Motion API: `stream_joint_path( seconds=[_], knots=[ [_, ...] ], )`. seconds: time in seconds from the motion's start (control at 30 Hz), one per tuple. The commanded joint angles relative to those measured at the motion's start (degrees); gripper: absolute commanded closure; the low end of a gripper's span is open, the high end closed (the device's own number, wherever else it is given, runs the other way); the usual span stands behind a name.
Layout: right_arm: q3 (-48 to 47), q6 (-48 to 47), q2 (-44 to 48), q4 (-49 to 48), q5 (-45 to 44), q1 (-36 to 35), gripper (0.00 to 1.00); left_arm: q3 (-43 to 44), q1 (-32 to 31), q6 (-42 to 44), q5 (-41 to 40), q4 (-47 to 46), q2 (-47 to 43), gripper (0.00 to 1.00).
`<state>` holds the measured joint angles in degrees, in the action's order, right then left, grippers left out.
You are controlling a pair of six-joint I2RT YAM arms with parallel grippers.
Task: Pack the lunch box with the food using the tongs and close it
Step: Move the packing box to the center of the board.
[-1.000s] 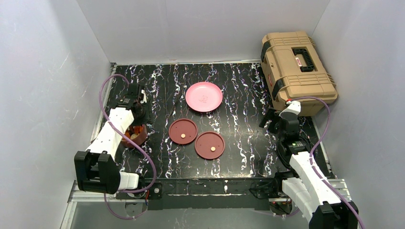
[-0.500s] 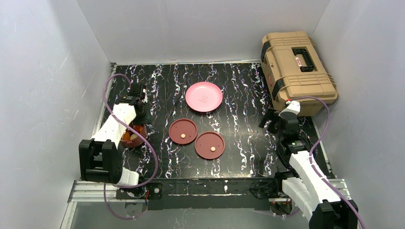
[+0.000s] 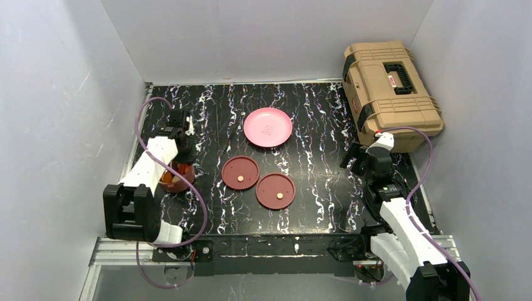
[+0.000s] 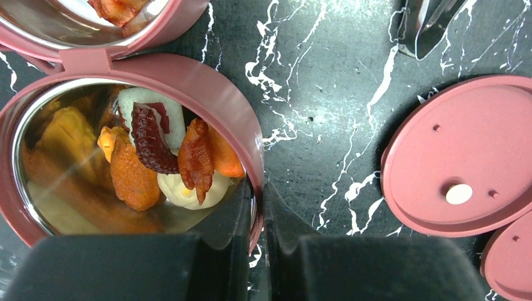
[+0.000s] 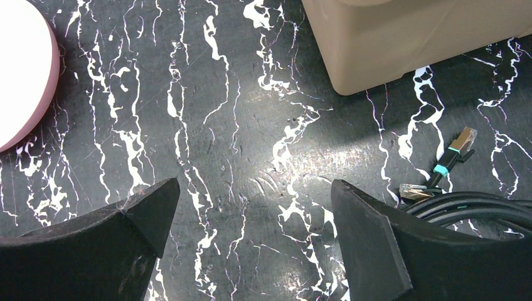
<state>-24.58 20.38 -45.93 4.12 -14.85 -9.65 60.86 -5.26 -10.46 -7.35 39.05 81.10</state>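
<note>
With the left gripper (image 4: pixel 256 226) clamped shut on the rim of the food-filled bowl (image 4: pixel 207 81), lids (image 4: pixel 464 157) lying just right of that bowl, lift it level and slowly so the thin rim cannot slip; the right gripper (image 5: pixel 252 188), well right of the bowl, gapes wide and empty.

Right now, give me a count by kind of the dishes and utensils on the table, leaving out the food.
Maroon bowls: 2
Maroon flat lids: 2
Pink plate: 1
Tongs: 1
Total: 6
</note>
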Motion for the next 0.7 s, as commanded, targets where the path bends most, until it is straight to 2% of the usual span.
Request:
stream_joint_path(
  seconds=[0.0, 0.4, 0.67],
  knots=[
    [-1.2, -0.2, -0.1, -2.6, -0.3, 0.1, 0.00, -1.4, 0.0, 0.7, 6.5, 0.7, -1.7, 0.98],
    [-1.3, -0.2, -0.3, -2.6, -0.2, 0.1, 0.00, -4.7, -0.8, 3.7, 15.9, -1.4, -6.2, 1.00],
    [-1.2, -0.2, -0.1, -2.5, -0.1, 0.1, 0.00, -4.7, -5.6, 7.1, 19.1, -1.5, -5.4, 1.00]
  ],
)
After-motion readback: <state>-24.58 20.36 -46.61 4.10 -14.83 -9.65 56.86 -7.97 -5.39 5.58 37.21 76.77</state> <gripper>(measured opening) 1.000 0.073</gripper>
